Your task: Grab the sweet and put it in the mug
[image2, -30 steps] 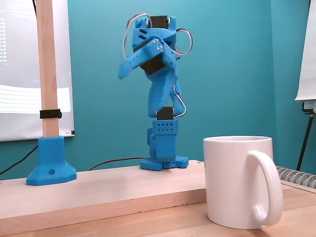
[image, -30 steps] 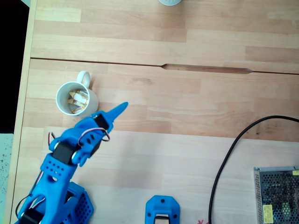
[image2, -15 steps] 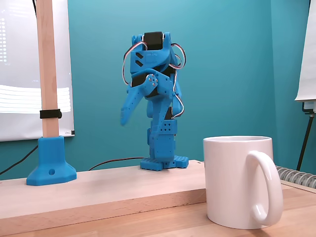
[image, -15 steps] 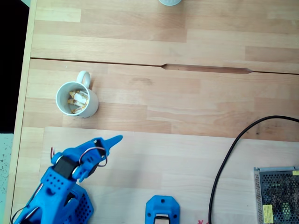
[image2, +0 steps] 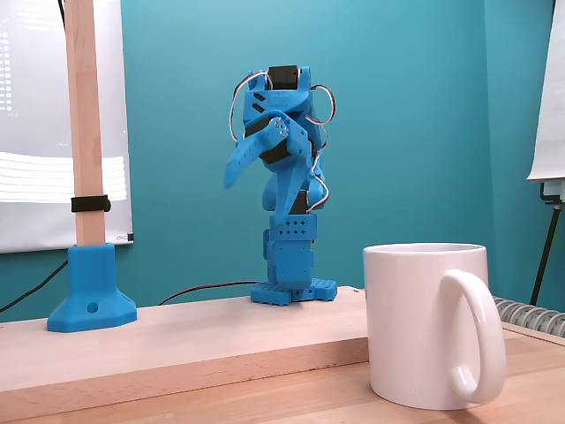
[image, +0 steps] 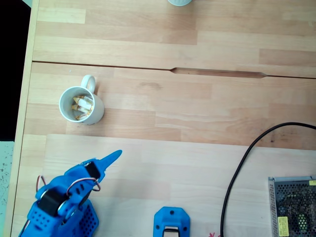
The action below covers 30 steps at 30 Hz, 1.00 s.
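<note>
The white mug (image: 81,106) stands at the table's left in the fixed view from above, handle pointing away from the arm. Inside it lie several sweets (image: 82,107) in white wrappers with yellow-orange ends. The same mug (image2: 433,325) is large at the front right of the low fixed view, its inside hidden there. My blue gripper (image: 114,156) is nearly wide open with nothing in it, folded back over the arm's base, well short of the mug. In the low fixed view the gripper (image2: 231,177) points down and left, high above the table.
A black cable (image: 242,168) curves across the right side to a metal mesh box (image: 292,207). A blue camera-post base (image: 171,223) sits at the near edge, its wooden post (image2: 84,124) upright. A pale round vessel (image: 178,2) peeks in at the far edge.
The arm has folded back from beside the mug toward its base, the open gripper retreating from the mug.
</note>
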Each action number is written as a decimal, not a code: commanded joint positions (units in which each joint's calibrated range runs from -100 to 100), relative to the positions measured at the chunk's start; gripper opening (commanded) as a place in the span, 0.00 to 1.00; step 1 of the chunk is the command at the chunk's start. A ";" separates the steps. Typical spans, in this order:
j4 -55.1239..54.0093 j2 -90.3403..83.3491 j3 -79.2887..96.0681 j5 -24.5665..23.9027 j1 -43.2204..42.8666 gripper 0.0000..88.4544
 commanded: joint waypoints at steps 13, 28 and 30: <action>-0.62 -24.67 0.96 2.74 -7.01 0.40; -0.71 -39.04 19.34 16.02 -6.87 0.40; -0.79 -39.04 20.85 15.34 -6.87 0.40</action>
